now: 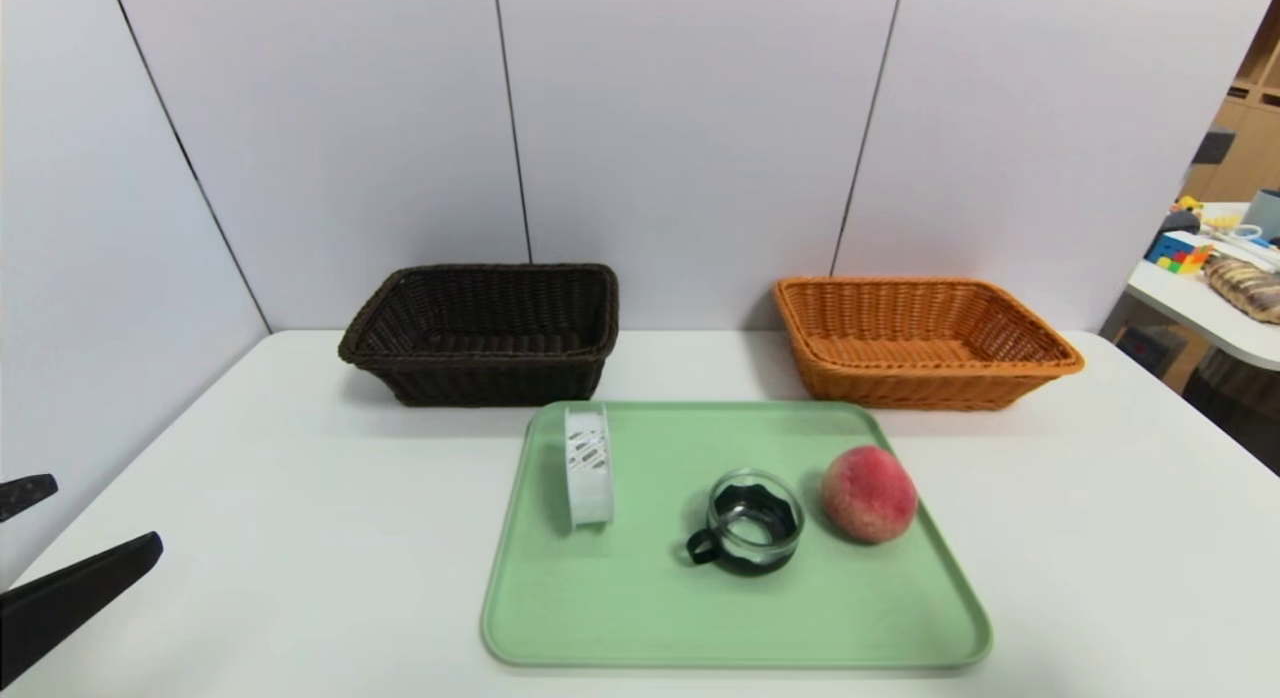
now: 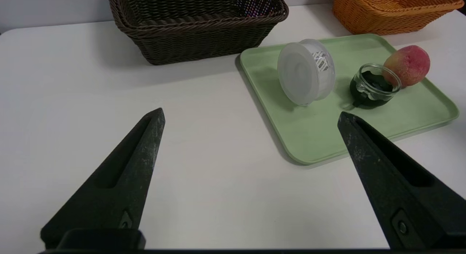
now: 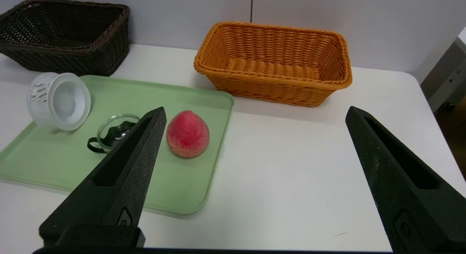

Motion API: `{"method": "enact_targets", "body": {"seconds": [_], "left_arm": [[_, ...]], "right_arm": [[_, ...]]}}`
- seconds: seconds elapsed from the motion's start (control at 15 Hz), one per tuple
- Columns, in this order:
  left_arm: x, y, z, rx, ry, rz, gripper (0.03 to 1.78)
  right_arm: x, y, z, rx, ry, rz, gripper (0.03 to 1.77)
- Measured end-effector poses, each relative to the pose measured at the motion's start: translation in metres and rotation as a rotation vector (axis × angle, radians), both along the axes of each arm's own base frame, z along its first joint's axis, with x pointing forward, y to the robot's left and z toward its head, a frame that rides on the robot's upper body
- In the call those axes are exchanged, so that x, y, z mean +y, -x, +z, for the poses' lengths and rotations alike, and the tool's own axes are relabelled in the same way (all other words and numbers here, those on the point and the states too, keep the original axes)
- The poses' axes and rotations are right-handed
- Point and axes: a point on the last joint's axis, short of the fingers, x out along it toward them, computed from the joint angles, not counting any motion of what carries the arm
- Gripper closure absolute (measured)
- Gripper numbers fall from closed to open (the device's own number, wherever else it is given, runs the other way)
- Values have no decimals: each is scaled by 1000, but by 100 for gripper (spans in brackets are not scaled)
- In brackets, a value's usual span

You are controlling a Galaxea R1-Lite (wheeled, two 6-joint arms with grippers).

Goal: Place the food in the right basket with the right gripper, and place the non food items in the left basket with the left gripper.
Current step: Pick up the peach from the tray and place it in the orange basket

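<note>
Nothing is sorted yet; the dark left basket and the orange right basket both stand empty at the back of the white desk, walled by pale panels; the green tray carries the white ring-shaped band, the peach and the glass cup; the left claw and right claw both gape wide, holding nothing, short of the tray.

A: Light is bright and even from above; the white tabletop carries only soft shadows beside the dark brown wicker basket and the orange-tan wicker basket.

B: The pale green plastic tray looks slightly soft in the head view, wall lines bow toward the edges, and the clear glass cup shows faint glints.
</note>
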Motion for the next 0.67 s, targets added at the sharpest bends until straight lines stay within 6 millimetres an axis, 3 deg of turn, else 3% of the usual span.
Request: {"method": "enact_targets", "body": {"seconds": [0.67], "left_arm": [[-2,-18,-19,132,-59,-41,12]], "right_arm": [[10,-33,-12,98,8,115,10]]}}
